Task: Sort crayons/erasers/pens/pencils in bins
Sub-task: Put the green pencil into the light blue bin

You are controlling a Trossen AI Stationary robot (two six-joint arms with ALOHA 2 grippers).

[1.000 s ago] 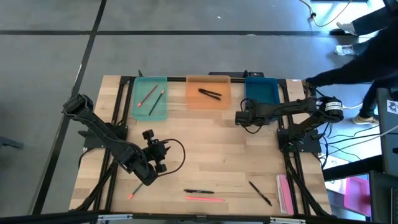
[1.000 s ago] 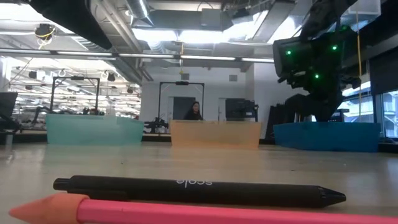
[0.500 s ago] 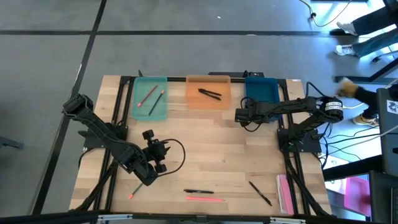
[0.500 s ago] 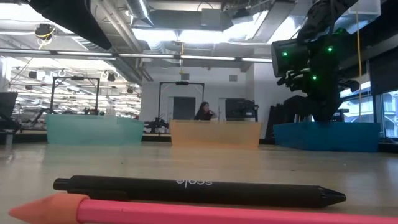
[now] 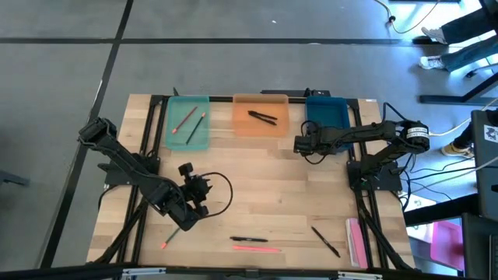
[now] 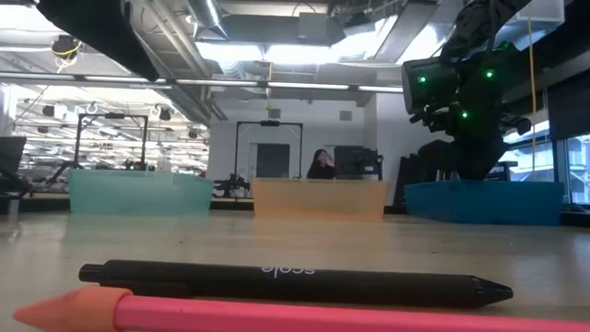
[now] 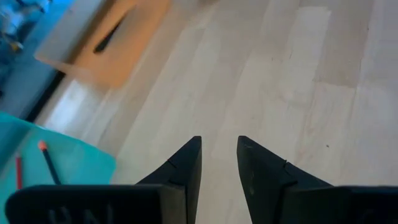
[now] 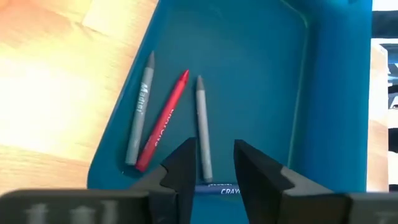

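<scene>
the right gripper (image 5: 299,145) hovers at the lower left edge of the blue bin (image 5: 336,113), right of centre in the high view. its jaws stand parted with nothing between them. in the right wrist view four crayons lie on the bin floor: two grey crayons (image 8: 140,107), a red crayon (image 8: 163,121) between them, and a blue crayon (image 8: 219,187) half hidden under the fingers (image 8: 184,163).

the left gripper (image 5: 198,196) sits lower left of centre over bare table, jaws parted and empty.

risks, as judged: the right fingers hang close over the crayons, so a low withdrawal could drag one up the bin wall. the teal bin (image 5: 187,122) and orange bin (image 5: 260,115) already hold items, so a careless drop could mix classes.

remaining work lies along the bottom of the high view. a black pen (image 5: 249,239) and a pink pencil (image 5: 256,248) lie parallel, long axes left to right; the low view shows the pen tip pointing right. a second black pen (image 5: 325,240) runs diagonally, upper left to lower right. a pencil (image 5: 171,237) at lower left is also diagonal.
</scene>
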